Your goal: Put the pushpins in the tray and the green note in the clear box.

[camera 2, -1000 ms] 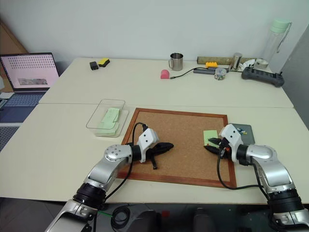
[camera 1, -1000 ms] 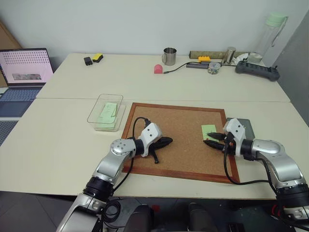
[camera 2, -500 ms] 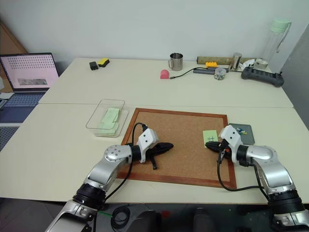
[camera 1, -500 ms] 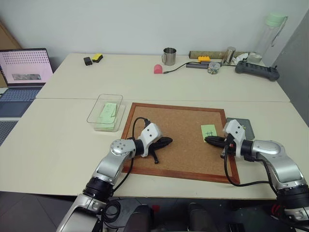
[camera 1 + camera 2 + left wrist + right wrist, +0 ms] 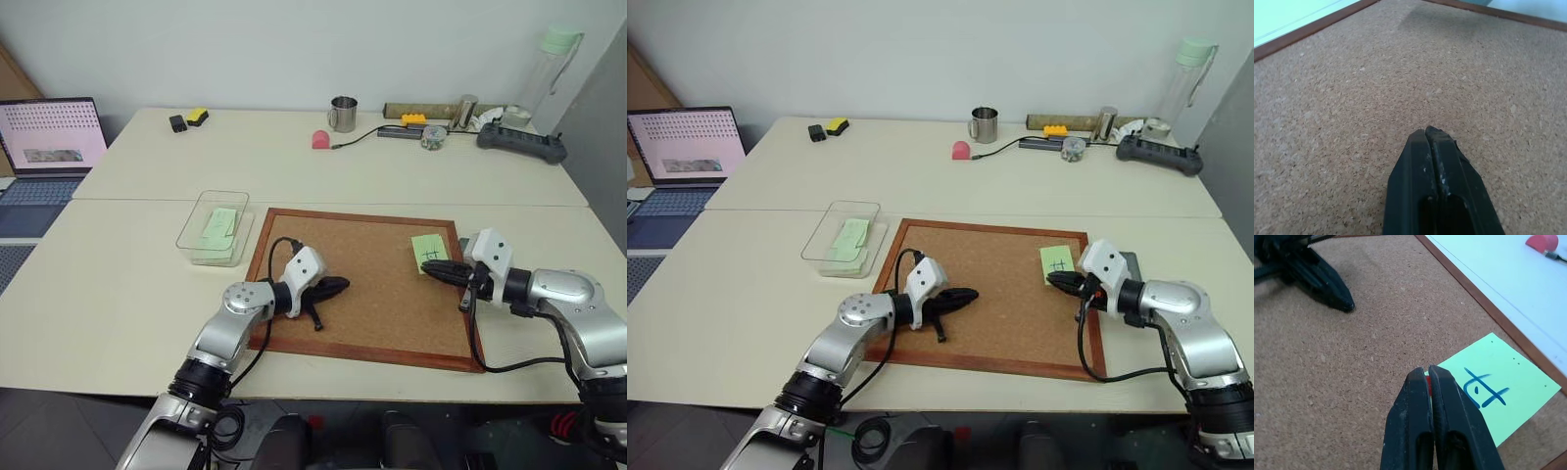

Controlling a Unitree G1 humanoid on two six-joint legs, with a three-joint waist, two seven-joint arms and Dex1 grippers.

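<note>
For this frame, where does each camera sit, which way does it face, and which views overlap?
Left eye and right eye views: on the head, looking forward and down at the cork board and the clear box; both arms show.
Left wrist view: on the left wrist, looking along the shut left gripper at bare cork.
Right wrist view: on the right wrist, looking along the right gripper, shut on a red pushpin, at the green note.
Shared: the right wrist and head views both show the green note and the left gripper.

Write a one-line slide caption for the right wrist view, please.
Right gripper, shut on a red pushpin, lifts the green note off the cork board.
</note>
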